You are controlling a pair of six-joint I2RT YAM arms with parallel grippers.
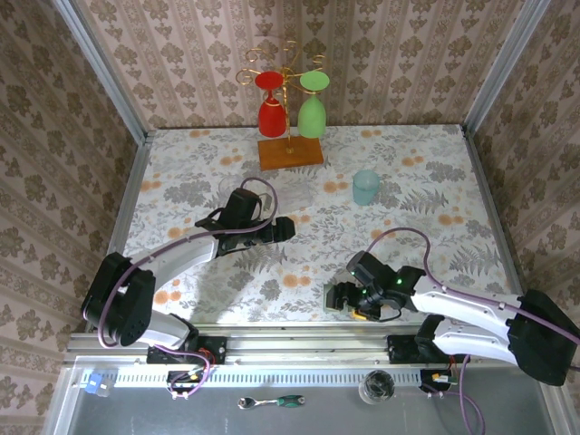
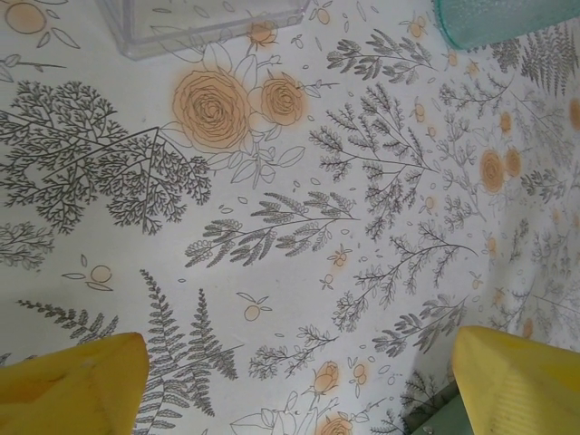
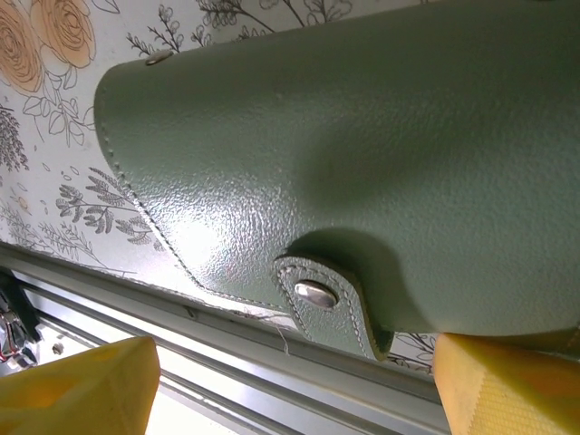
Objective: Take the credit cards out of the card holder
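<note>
A small, flat, pale sage-green grained folding card holder [image 3: 362, 154] lies shut at the near edge of the floral-clothed desk [image 1: 435, 181]. It sits right of centre, just beside the aluminium rail [image 3: 236, 349] that runs along that edge. Its strap [image 3: 322, 299] is pressed down on a metal snap, so the credit cards are, by all appearances, tucked inside, and none has been drawn out yet.

The right arm [image 1: 471, 313] is bent low over the holder with the right jaws wide apart. 1 yellow pad [image 3: 77, 385] hangs over the rail and the other [image 3: 507, 385] is close under the holder's edge. Whether that pad touches the holder cannot be told, and nothing is clamped. The posture reads as a lining-up on the strap end, which must give before any pocket can be reached.

The left arm [image 1: 181, 249] reaches to the middle of the desk. The left jaws are equally wide apart over bare cloth, with nothing between their 2 yellow pads [image 2: 72, 385]. A clear plastic tray [image 2: 204, 27] and a pale teal cup [image 2: 498, 18] sit just beyond, towards the far edge. The arm looks placed to steady the holder or receive cards. That may be needed, because a light wallet this near the edge could slide off when the snap is pulled.

At the far edge, a wire stand on an orange-brown wooden base [image 1: 290, 152], holding 1 red and 1 green glass, stands well apart from the work.
</note>
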